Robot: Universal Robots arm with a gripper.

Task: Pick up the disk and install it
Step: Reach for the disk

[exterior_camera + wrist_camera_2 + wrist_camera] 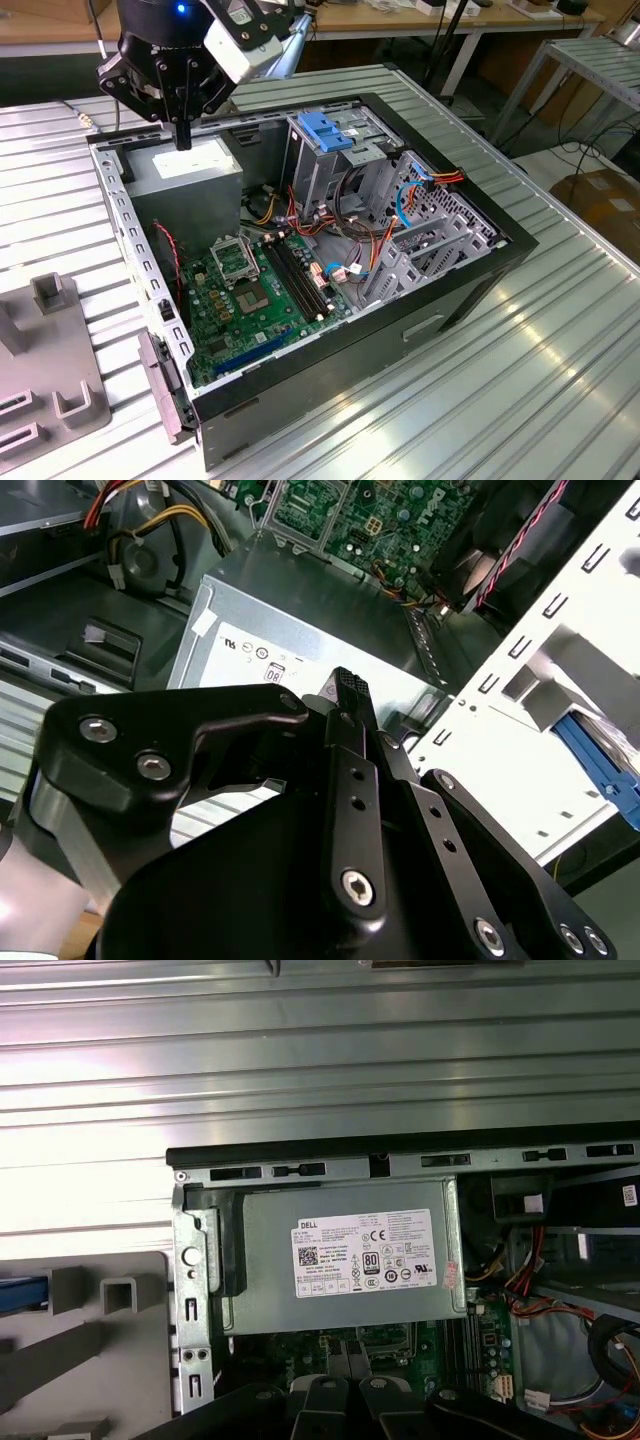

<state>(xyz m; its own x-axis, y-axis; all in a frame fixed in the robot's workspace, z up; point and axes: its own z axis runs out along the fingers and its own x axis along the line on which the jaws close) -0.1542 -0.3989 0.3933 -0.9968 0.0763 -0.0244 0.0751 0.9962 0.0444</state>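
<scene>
My gripper (183, 143) hangs over the far left corner of the open computer case (470, 270) in the exterior view. Its black fingers (350, 690) are shut with nothing between them. They point down just above the grey power supply box (190, 165) and its white sticker (365, 1252). In the first wrist view a blue plastic edge (20, 1295) lies on the grey fixture (90, 1340) outside the case. It looks like the disk's carrier frame, and the rest of the disk is cut off by the picture's border.
A metal drive cage with a blue clip (325, 135) on top stands at the back of the case. The green motherboard (250, 290) lies in the middle, with cable bundles (350, 235) beside it. The case sits on a ribbed metal table (520, 380).
</scene>
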